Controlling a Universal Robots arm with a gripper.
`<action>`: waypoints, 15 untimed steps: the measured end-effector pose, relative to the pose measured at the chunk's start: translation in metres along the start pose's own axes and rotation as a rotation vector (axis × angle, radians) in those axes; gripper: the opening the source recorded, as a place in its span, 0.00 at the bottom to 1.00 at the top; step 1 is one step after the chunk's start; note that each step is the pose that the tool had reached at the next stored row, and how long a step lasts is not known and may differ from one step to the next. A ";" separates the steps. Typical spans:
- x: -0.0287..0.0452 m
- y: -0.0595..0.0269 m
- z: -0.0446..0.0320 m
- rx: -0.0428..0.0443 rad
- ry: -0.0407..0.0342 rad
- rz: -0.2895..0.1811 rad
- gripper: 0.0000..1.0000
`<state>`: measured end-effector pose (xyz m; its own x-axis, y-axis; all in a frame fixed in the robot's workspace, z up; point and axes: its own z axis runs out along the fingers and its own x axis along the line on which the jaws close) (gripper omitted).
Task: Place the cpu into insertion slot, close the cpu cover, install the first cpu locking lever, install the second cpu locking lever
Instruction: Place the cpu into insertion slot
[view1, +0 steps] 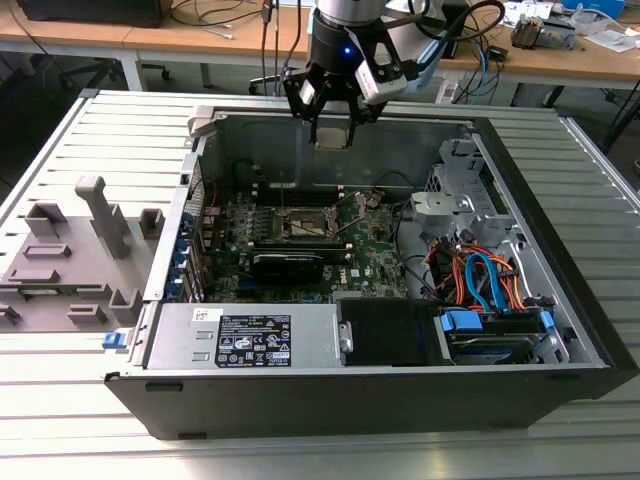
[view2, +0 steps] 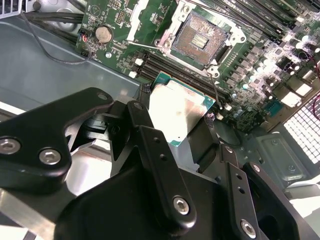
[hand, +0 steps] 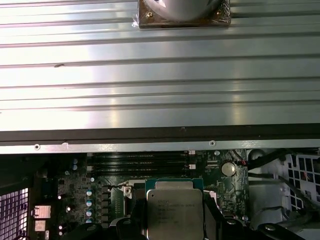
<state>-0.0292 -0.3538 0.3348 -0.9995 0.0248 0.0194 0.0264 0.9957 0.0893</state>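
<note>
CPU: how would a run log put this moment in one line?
gripper: shut on cpu | cpu: held in air, not seated | insertion slot: open, empty

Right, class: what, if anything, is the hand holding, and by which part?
The hand holds the cpu, pinched by two opposite edges, with its silvery top left bare.

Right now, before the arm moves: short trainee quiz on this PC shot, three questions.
1. True or false: the pincer is shut on the chip.
2. Pick one. The socket is: A) empty, B) holding a chip, C) hidden under a fan.
3. Fill the gap: the chip hangs ___ the motherboard, not resting on it.

Key: 1 true; 2 A; 3 above.
</note>
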 end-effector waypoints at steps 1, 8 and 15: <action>0.0000 0.0000 0.0003 -0.0001 0.0000 0.000 0.55; 0.0000 -0.0001 0.0015 -0.0001 -0.0001 0.000 0.55; 0.0000 -0.0005 0.0029 -0.0001 -0.0001 0.000 0.55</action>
<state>-0.0293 -0.3540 0.3318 -0.9995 0.0249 0.0193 0.0265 0.9956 0.0894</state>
